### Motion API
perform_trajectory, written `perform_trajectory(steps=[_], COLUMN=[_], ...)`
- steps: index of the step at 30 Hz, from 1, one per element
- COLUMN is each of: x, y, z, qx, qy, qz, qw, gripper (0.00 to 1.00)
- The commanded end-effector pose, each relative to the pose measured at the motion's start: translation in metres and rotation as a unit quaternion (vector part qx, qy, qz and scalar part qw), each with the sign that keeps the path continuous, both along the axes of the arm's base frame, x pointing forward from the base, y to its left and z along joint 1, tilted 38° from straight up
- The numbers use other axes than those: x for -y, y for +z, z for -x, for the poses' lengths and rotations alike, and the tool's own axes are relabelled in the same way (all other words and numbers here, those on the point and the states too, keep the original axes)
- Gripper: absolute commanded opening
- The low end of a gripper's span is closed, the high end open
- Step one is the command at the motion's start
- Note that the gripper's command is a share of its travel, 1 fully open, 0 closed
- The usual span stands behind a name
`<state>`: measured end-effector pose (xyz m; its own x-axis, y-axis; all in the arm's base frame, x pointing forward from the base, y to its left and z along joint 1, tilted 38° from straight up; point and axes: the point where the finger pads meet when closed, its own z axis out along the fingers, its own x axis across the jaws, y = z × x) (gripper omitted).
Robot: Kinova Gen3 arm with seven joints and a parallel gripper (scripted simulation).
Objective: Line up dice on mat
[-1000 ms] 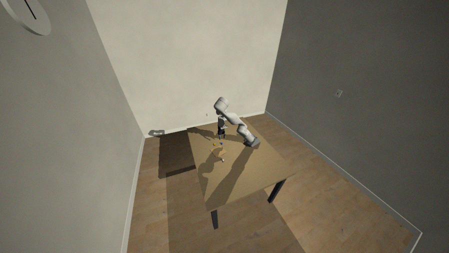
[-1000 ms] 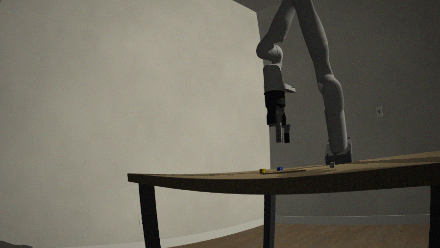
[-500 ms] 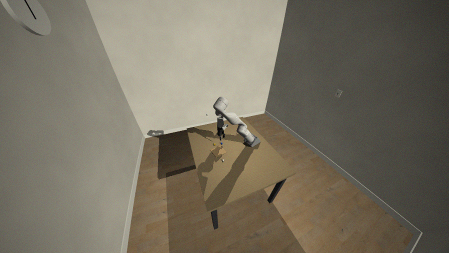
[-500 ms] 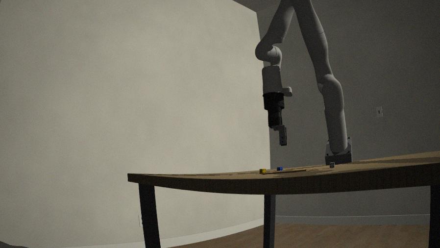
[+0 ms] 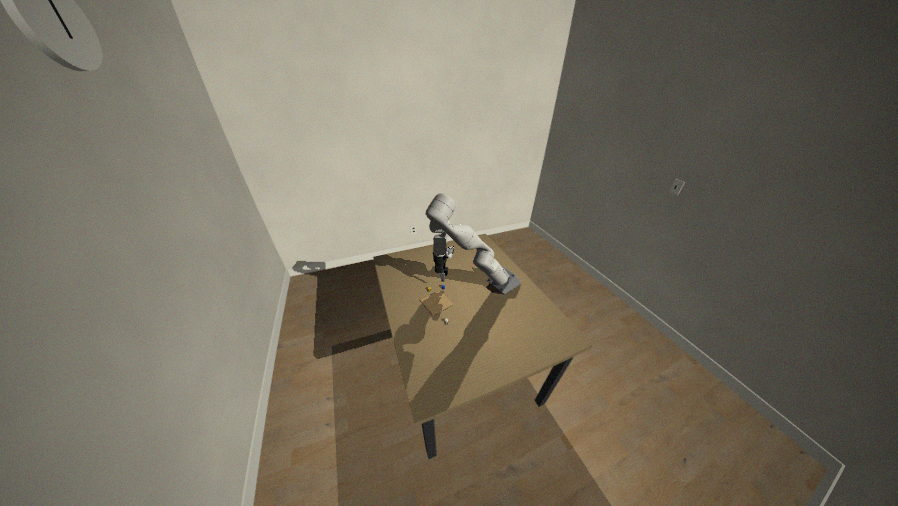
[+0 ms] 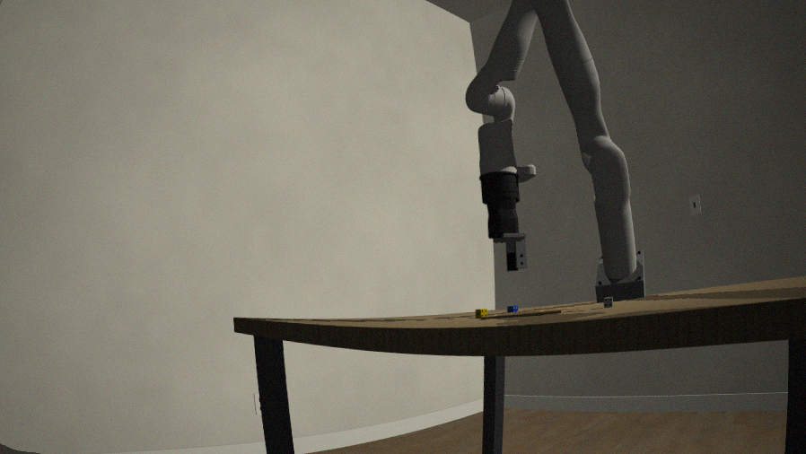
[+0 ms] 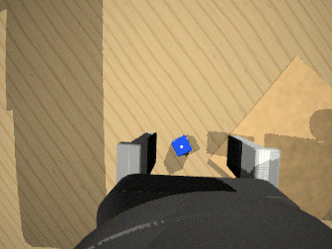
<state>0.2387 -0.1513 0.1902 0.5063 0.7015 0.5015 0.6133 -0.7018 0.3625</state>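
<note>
Hovering above the table (image 6: 394,332), the gripper (image 7: 188,156) is spread wide, nothing pinched; the blue die (image 7: 181,146) is seen between its fingers, mid-frame. No writing is readable.

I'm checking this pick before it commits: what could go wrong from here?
The jaws of the open gripper hang well above the blue die; the die is small in that wide gap, so closing off-centre might tip it and change its top face. The mat corner lies close beside the die, so a descending finger might catch it.
</note>
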Motion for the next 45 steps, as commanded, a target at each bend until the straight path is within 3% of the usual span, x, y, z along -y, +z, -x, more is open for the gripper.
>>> perform_trajectory(steps=[1,7,23,45], x=[0.0006,0.0031,0.0075,0.0095], y=[-0.001,-0.0031,-0.0061,-0.0071], z=[-0.0009,-0.0027,-0.0063,-0.0082], qx=[0.003,0.012,0.026,0.031], qy=[0.021,0.076,0.161,0.198], qz=[0.016,0.057,0.123,0.151], qw=[1.0,0.995,0.979,0.968], gripper=[1.0,1.0,1.0,1.0])
